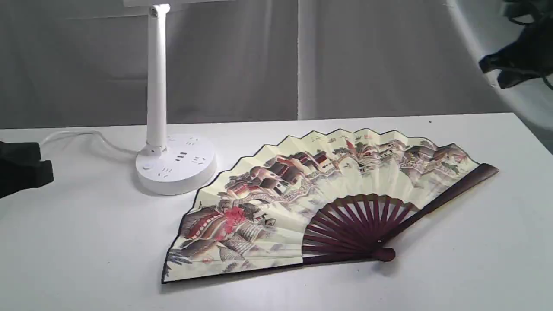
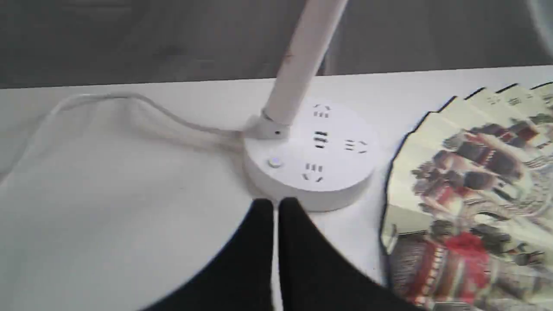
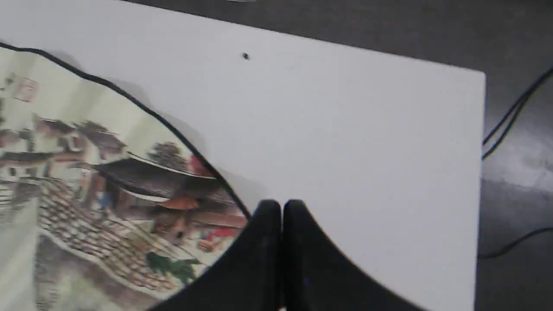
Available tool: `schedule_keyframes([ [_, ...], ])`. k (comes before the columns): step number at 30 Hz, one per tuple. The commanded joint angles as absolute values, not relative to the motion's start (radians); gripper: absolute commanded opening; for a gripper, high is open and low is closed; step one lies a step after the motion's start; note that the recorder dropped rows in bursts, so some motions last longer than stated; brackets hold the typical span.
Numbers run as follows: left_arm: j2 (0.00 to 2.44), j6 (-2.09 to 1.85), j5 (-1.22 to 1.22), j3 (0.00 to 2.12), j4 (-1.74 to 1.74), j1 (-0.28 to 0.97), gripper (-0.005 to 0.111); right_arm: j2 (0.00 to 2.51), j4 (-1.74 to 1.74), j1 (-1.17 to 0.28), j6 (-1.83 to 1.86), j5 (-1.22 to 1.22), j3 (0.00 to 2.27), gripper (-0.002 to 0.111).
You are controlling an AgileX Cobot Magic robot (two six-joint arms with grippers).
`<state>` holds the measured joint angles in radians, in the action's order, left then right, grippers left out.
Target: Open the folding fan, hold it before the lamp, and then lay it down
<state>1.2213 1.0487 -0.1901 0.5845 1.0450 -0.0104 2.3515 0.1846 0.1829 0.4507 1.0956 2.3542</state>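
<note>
I see cream pleated paper fan with maroon ribs [image 1: 302,203] spread flat on white table [image 1: 86,250] (nothing holding it); white slim-post desk lamp [image 1: 156,86] just behind its left end; left gripper [image 2: 276,203], right gripper [image 3: 281,205] both closed, empty

Folding fan [image 1: 276,203]: cream leaf, painted village houses, black trim, maroon ribs. Lamp [image 1: 175,166]: white.

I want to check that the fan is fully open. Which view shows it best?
The exterior view: the whole fan lies spread flat on the table, from one end to the other. Each wrist view shows only one blurred end of its leaf.
</note>
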Motion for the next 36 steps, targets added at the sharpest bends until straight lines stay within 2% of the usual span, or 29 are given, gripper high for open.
schedule_keyframes([
  [1, 1.213, 1.037, -0.077, 0.62, 1.103, -0.006, 0.002, 2.294, 0.164, 0.124, 0.436, 1.117, 2.357, 0.0],
  [6, 1.21, 1.037, 0.026, 0.645, 1.166, 0.026, 0.002, 2.244, 0.168, 0.09, 0.424, 1.167, 2.357, 0.0],
  [13, 1.198, 1.008, 0.354, 0.772, 1.055, 0.195, 0.002, 2.192, 0.176, 0.09, 0.413, 1.089, 2.232, 0.0],
  [16, 1.198, 0.844, 0.494, 0.859, 0.857, 0.271, 0.002, 2.136, 0.176, 0.09, 0.398, 0.992, 2.119, 0.0],
  [21, 1.198, 0.648, 0.556, 0.943, 0.586, 0.295, 0.002, 2.006, 0.226, 0.09, 0.394, 0.81, 1.879, 0.0],
  [29, 1.186, 0.648, 0.616, 0.955, 0.567, 0.295, 0.002, 1.731, 0.252, 0.09, 0.422, 0.479, 1.451, 0.0],
  [36, 1.026, 0.653, 0.707, 0.913, 0.598, 0.295, 0.0, 1.507, 0.252, 0.09, 0.444, 0.243, 1.14, 0.0],
])
